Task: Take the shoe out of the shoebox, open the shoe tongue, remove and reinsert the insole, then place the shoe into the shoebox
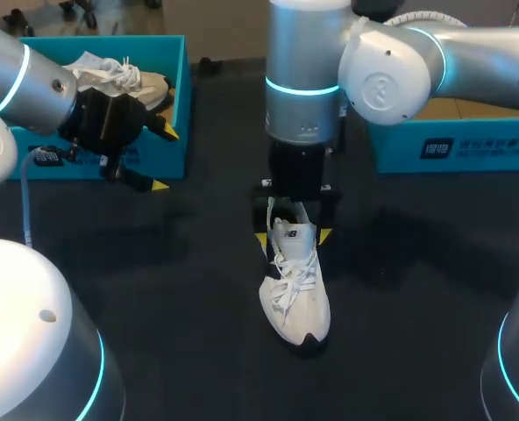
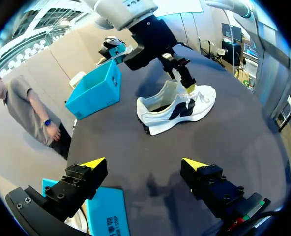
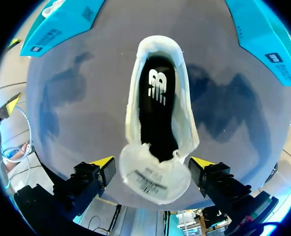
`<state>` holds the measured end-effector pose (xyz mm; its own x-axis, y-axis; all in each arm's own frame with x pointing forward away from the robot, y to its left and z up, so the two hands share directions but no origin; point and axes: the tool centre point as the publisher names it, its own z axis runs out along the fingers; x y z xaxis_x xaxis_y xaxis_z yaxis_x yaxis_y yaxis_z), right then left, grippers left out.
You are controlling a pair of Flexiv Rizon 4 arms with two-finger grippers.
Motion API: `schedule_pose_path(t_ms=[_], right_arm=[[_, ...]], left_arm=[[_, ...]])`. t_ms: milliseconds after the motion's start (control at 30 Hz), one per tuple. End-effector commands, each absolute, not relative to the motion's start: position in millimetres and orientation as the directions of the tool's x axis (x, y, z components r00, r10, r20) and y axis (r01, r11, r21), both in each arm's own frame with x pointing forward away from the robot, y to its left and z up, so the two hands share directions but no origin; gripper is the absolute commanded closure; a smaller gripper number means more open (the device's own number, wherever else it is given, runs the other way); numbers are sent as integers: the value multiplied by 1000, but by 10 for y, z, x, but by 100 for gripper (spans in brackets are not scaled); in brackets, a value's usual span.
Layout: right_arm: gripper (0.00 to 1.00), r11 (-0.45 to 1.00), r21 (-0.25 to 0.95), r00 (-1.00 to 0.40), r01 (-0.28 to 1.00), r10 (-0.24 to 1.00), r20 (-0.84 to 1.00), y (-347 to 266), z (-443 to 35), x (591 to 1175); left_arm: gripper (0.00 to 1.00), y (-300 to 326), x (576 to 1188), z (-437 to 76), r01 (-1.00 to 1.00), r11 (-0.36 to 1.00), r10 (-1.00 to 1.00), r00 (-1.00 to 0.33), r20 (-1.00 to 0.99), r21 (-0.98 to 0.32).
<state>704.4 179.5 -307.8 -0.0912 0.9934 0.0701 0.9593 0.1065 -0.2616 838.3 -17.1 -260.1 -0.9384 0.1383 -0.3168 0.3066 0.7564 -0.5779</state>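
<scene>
1. The dark table has plenty of bare room around the shoe, which stands upright on its sole near the middle, well apart from both boxes.
2. The left shoebox sits at the far left edge with a second shoe lying inside it. The right shoebox sits at the far right, and open tabletop runs between the 2.
3. The shoe is white with soft, padded-looking sides, loose white laces and a black patch at the toe, which points toward the near edge. Both boxes are flat-walled and teal.
4. Seen from above, the shoe's mouth gapes: the rounded, padded tongue is folded back out of the opening, and the black insole lies flat inside (a white mark shows at its heel end).
5. The right gripper hangs straight down over the middle of the shoe. Its fingers stand wide apart with the tongue between them, 1 yellow tip on each side, and I see no squeeze on it.
6. The left gripper hovers just in front of the left shoebox, its 2 fingers spread wide with nothing between them, pointing across the table toward the shoe.
</scene>
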Motion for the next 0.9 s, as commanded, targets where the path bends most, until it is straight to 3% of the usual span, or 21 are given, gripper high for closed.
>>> schedule_pose_path(t_ms=[33,467,500,533,600,633,667,733,900], right_arm=[[0,78,-246,-69,966,997,43,1740,-2962,6932],[0,53,-266,-44,962,998,41,1888,-2908,6694],[20,54,-268,-44,962,998,42,1894,-2930,6698],[27,50,-267,-40,962,998,43,1896,-2948,6707],[26,48,-266,-37,963,998,46,1868,-2975,6728],[32,43,-265,-33,963,998,44,1849,-2992,6742],[46,43,-270,-33,962,998,44,1841,-3006,6759],[58,47,-275,-39,960,999,36,1845,-2993,6813],[58,56,-297,-51,953,998,27,1839,-2990,6857]], left_arm=[[0,-168,8378,-2598,307,758,140,-938,-317,-576],[0,-168,8378,-2598,307,758,140,-938,-317,-576],[0,-168,8378,-2598,307,758,140,-938,-317,-576],[0,-168,8378,-2598,307,758,140,-938,-317,-576],[0,-168,8378,-2598,307,758,140,-938,-317,-576],[0,-168,8378,-2598,307,758,140,-938,-317,-576],[0,-168,8378,-2598,307,758,140,-938,-317,-576],[0,-168,8378,-2598,307,758,140,-938,-317,-576],[0,-168,8378,-2598,307,758,140,-938,-317,-576]])
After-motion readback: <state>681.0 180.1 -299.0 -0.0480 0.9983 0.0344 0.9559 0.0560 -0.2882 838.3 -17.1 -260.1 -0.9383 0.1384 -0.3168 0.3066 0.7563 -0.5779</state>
